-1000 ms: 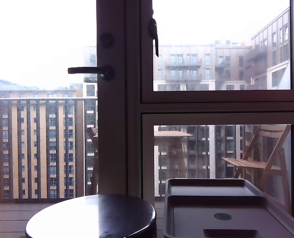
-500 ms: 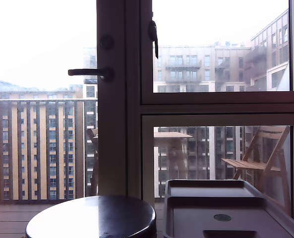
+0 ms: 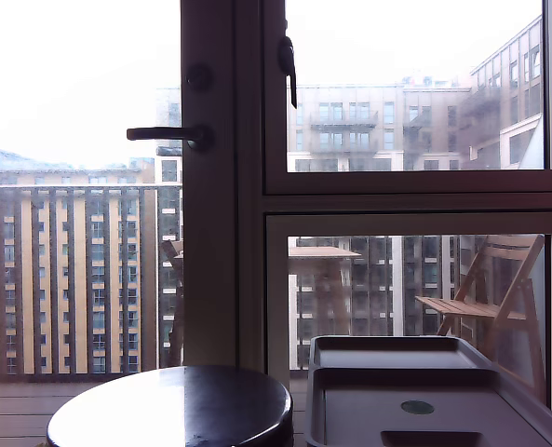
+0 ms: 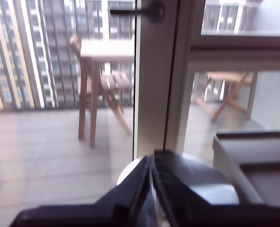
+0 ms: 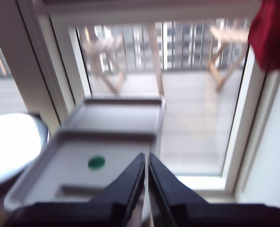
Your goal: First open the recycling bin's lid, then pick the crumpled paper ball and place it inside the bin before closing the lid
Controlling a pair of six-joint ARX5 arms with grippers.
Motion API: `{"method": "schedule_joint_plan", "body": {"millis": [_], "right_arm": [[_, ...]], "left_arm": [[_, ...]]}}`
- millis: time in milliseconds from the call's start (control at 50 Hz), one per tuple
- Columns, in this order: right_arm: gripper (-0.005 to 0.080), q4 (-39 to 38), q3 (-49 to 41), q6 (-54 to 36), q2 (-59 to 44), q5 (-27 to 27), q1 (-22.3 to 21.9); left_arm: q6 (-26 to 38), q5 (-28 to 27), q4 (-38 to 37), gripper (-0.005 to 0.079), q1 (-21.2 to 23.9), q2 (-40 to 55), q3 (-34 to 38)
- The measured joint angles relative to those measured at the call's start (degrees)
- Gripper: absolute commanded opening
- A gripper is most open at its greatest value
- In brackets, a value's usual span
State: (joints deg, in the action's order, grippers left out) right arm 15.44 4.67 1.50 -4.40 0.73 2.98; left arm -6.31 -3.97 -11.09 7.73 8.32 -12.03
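The grey lid lies flat and closed at the exterior view's lower right, its small round green mark facing up. The recycling bin's body under it is hidden. In the second wrist view the lid and green mark lie just beyond my second gripper, which hangs above the lid, shut and holding nothing. My first gripper is shut and empty above the round dark bin, with the lid beside it. No gripper shows in the exterior view. The crumpled paper ball is out of view.
The round dark glossy bin stands at the exterior view's lower left, close beside the lid. Right behind both is a glazed balcony door with a handle. Wooden chairs stand outside. A red object hangs by the window frame.
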Motion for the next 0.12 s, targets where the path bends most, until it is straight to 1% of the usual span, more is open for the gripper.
{"method": "schedule_joint_plan", "body": {"millis": [120], "right_arm": [[-0.0013, 5.0, 0.0, 0.0, 0.0, 0.0, 0.0]], "left_arm": [[0.0, 0.0, -4.2, -0.0019, 0.0, 0.0, 0.0]]}}
